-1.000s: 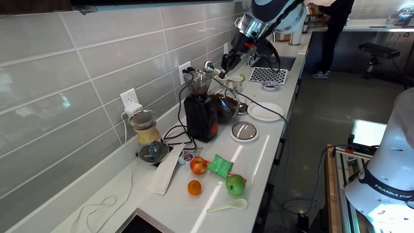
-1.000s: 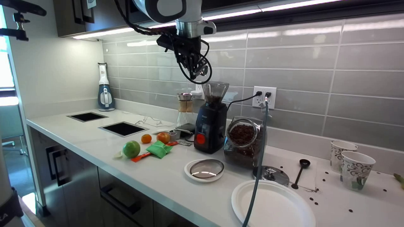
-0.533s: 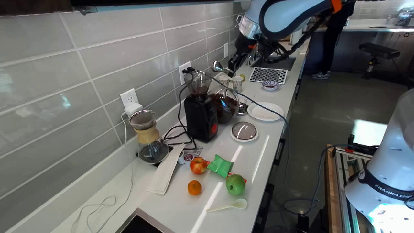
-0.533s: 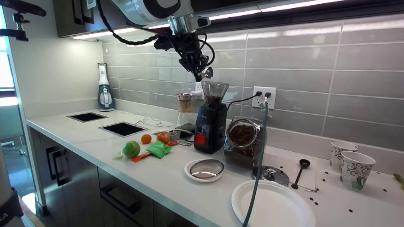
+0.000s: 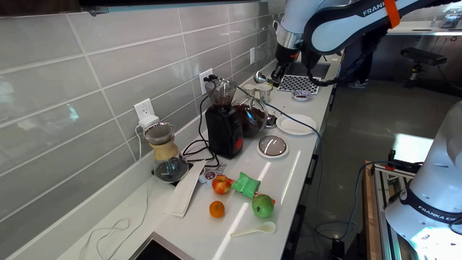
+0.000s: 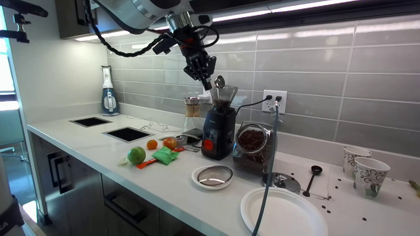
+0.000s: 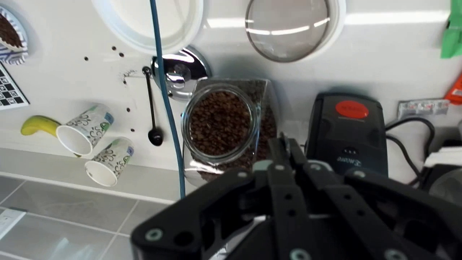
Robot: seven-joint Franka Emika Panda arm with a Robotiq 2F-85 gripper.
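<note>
My gripper (image 5: 275, 81) is shut on a shiny metal scoop (image 5: 259, 77) and holds it in the air. In an exterior view the gripper (image 6: 207, 84) points down at a tilt, and the scoop's round bowl (image 6: 219, 81) overlaps the clear hopper of the black coffee grinder (image 6: 218, 132). In the wrist view the fingertips (image 7: 287, 150) pinch a thin metal edge; the bowl is hidden there. Below lie the glass jar of coffee beans (image 7: 220, 124), tipped with its mouth open, and the grinder (image 7: 348, 133). I cannot tell whether the scoop holds anything.
A blue cable (image 6: 270, 164) hangs from the wall outlet across the jar and counter. A white plate (image 6: 283, 213), a strainer (image 6: 215, 175), a metal lid (image 6: 285, 183), a black spoon (image 6: 311, 180) and paper cups (image 6: 370, 177) stand nearby. Fruit and a glass carafe (image 5: 169, 155) stand beyond the grinder.
My gripper has swung with the scoop, rightward and away from the tiled wall in an exterior view. The scoop's bowl now shows more clearly and a little lower beside the fingertips. The grip holds.
</note>
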